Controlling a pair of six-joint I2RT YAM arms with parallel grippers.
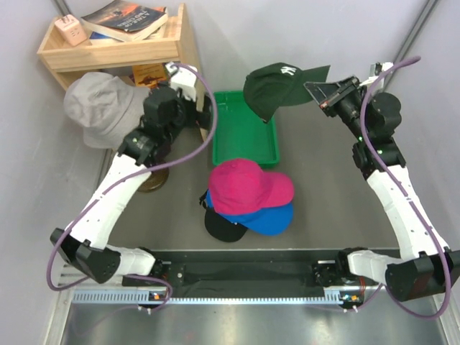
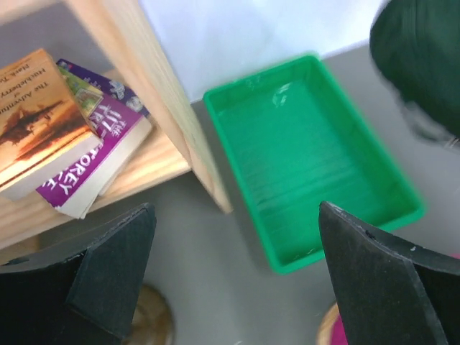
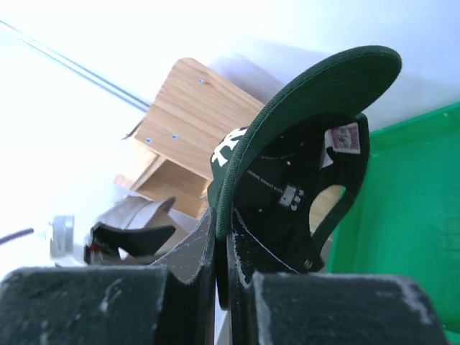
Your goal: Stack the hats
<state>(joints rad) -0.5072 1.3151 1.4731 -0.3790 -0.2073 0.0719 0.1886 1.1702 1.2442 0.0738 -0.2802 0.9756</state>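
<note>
Black cap [image 1: 221, 228] mostly hidden under blue cap [image 1: 269, 218] and magenta cap [image 1: 248, 185], green cap [image 2: 420, 68] blurred and cut by my left wrist view's edge, grey hat [image 1: 100, 108] partly behind my left arm [image 1: 154, 136]

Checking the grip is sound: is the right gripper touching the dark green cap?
Touching. The right wrist view shows the right gripper shut on the brim edge of the dark green cap, with no gap on either side.

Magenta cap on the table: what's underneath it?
Under the magenta cap lies a blue cap, a black cap peeking out below. Anything deeper in the pile is covered.
</note>
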